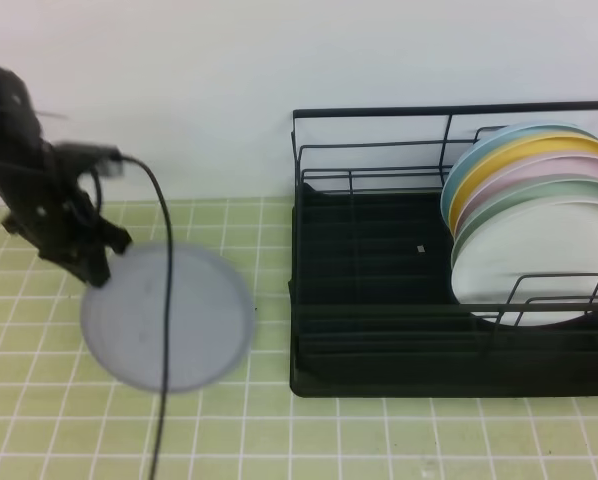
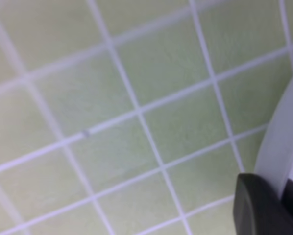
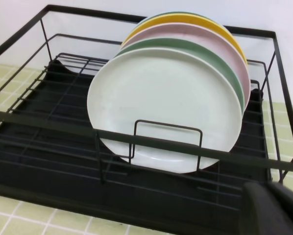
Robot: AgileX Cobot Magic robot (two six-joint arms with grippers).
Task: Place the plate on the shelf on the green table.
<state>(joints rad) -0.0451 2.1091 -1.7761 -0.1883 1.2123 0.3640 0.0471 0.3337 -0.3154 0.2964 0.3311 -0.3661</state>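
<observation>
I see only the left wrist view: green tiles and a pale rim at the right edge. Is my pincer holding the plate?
Observer: Yes. The left pincer is shut on the upper-left rim of the grey-blue plate.
Operator: Where is the shelf?
Observer: The black shelf stands on the green table, to the right of the plate.
Operator: Is it empty?
Observer: No. Upright plates fill its right end; the left part is free.

plate [image 1: 169,318] motion-blurred; shelf [image 1: 379,340] cut off at right edge
</observation>
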